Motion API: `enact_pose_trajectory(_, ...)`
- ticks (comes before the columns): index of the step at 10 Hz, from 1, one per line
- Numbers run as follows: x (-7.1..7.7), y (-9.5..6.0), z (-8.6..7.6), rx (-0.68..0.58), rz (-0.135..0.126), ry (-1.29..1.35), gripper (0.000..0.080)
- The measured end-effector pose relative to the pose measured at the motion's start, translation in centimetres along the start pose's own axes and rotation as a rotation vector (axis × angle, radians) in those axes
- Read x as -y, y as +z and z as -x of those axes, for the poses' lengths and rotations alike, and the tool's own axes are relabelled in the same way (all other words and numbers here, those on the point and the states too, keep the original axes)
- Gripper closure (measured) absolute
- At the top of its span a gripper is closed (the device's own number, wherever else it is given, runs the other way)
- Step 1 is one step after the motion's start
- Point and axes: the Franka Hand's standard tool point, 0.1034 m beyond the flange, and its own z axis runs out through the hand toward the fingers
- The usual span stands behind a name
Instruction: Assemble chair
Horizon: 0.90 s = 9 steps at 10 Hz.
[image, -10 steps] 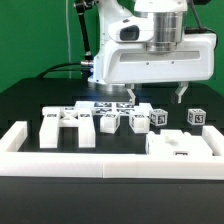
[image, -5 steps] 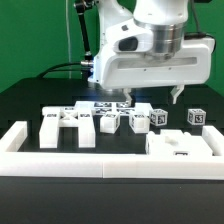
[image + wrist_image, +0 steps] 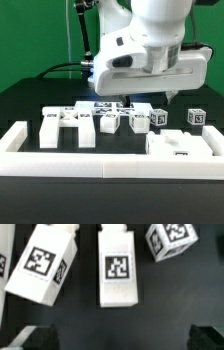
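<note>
Black bench (image 3: 25, 100) before a green wall (image 3: 30, 40); the chair's white tagged parts (image 3: 110, 122) lie in a row across mid-frame of the exterior view. Jaws spread wide, empty, hanging above one bar (image 3: 117, 272).

Glossy white rounded arm (image 3: 160, 20), boxy white wrist housing (image 3: 150, 72), dark-fingered pincer (image 3: 120, 338), black cable (image 3: 58, 69).

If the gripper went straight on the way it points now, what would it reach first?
Probably the narrow tagged white bar lying between a wider bar and a cube: it lines up between the fingers of the open gripper. Depth is unclear, so it might touch bare table first.
</note>
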Motion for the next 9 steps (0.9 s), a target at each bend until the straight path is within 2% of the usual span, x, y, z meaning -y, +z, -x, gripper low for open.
enact_pose_trajectory(2, -0.3, 1.2, 0.4, 0.108, -0.006, 0.002, 0.0151)
enact_pose_trajectory(6, -0.1, 2.4, 0.8, 0.337, -0.028, 0.000, 0.0151)
enact_pose_trajectory(7, -0.3, 2.7, 0.1, 0.315, -0.023, 0.012, 0.0151)
enact_pose_trajectory(9, -0.4, 3.4, 0.3, 0.328, -0.013, 0.098, 0.0151)
